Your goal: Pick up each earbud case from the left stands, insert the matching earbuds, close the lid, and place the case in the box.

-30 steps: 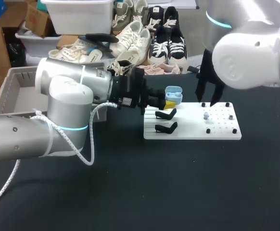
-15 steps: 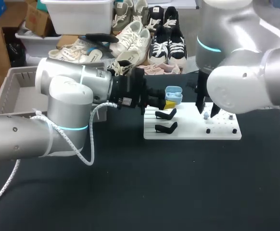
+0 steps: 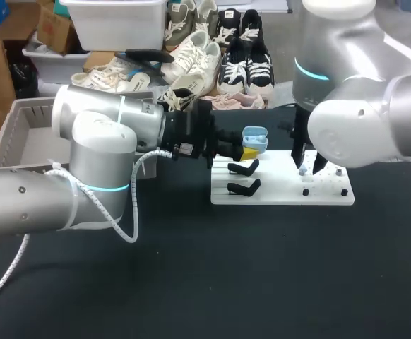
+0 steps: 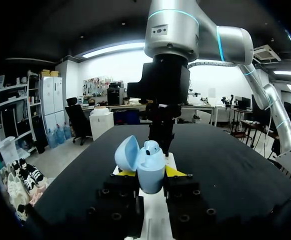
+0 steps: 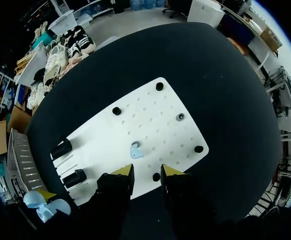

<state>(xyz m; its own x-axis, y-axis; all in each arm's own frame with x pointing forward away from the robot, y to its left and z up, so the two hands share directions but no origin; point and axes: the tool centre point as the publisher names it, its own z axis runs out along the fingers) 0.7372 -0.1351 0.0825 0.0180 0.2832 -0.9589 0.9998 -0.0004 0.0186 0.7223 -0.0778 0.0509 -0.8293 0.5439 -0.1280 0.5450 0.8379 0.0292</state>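
A black table (image 3: 262,282) carries a white pegboard (image 3: 283,192), with a grey box (image 3: 18,134) at the far left.

The light-blue earbud case (image 3: 255,137) is off the stands and hangs just above the board's far left corner. The left gripper (image 4: 151,172) clamps its lower half from both sides, and the lid is swung open. In the left wrist view one earbud (image 4: 151,148) already sits in the case. The second, loose earbud (image 5: 135,150) stands on the board among the peg holes, right of the two black stands (image 3: 244,176), which are empty.

Over the last second the left arm has not moved and holds the case steady. The right arm has swung in and dropped: its gripper was above the board's far edge and is now low over the loose earbud. The right gripper (image 5: 147,172) has its fingers parted with nothing between them, and the earbud lies just ahead of the tips, slightly towards one finger.

This looks like the approach to pick the second earbud. A small sideways correction seems needed before the fingers close. Seating it, closing the lid and boxing the case are not yet done.
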